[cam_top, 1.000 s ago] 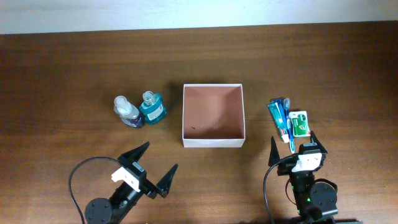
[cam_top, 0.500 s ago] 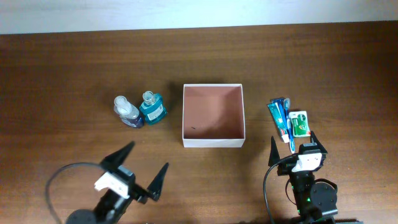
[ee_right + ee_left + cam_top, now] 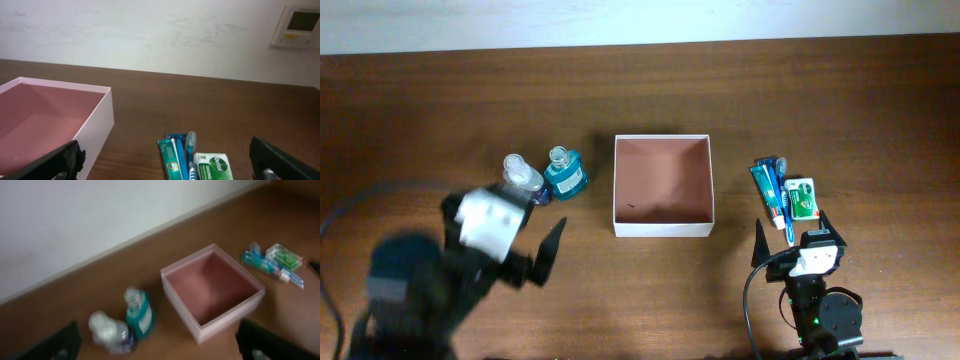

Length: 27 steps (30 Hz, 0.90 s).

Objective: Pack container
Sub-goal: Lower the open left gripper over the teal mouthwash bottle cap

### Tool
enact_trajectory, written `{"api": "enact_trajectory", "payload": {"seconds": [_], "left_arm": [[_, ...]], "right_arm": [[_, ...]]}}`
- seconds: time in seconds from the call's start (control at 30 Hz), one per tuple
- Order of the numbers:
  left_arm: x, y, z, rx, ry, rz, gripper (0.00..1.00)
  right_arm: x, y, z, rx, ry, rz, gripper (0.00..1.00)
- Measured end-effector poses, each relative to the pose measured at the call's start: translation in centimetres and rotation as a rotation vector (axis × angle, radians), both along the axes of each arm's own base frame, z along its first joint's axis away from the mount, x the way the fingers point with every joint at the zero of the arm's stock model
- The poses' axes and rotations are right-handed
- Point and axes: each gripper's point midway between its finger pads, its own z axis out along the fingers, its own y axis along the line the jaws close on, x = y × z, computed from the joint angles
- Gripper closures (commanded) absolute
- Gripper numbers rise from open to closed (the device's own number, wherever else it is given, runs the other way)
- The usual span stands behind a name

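Overhead: container (image 3: 663, 185) sits mid-surface, open top, nothing in it. The left claw (image 3: 534, 238) is blurred, toward the left near corner, fingers apart and empty. A teal bottle (image 3: 565, 175) and a clear bottle (image 3: 524, 180) stand just on its far side, touching each other, w/ the container just right of the teal one. The right claw (image 3: 790, 228) sits by the near edge on the right side, jaws wide, empty. Toothpaste (image 3: 766, 190), toothbrush (image 3: 781, 197) and soap box (image 3: 803, 197) lie side by side just beyond its tips, right of the container.

Left wrist: blurry. Both bottles upright, low-left in frame btw the two dark fingers. The container is ahead and to the right, one corner turned toward the cam.

Right wrist: toothpaste, toothbrush and soap box are dead ahead btw the spread fingers. Their long axes run away from the cam, i.e. in line w/ the approach. The container wall is off to the left.

Judgement: left arm is nearer the bottles, right arm nearer the tube group. Either pick ends w/ a carry inward to mid-surface. The right jaws prob. span the narrow width w/o a wrist turn.
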Motion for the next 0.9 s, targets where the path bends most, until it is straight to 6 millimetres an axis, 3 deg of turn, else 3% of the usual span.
{"api": "enact_trajectory", "payload": {"seconds": [0.23, 0.37, 0.63, 0.9], "left_arm": [[4.5, -0.7, -4.9, 0.124, 0.464, -0.027, 0.01], [7.2, -1.0, -6.8, 0.154, 0.601, -0.032, 0.01], [10.6, -1.6, -9.3, 0.167, 0.654, -0.034, 0.01], [13.2, -2.0, -8.2, 0.150, 0.543, -0.031, 0.01]], "right_arm": [[0.0, 0.0, 0.0, 0.000, 0.000, 0.000, 0.02], [0.0, 0.0, 0.0, 0.000, 0.000, 0.000, 0.02], [0.0, 0.0, 0.0, 0.000, 0.000, 0.000, 0.02], [0.0, 0.0, 0.0, 0.000, 0.000, 0.000, 0.02]]}}
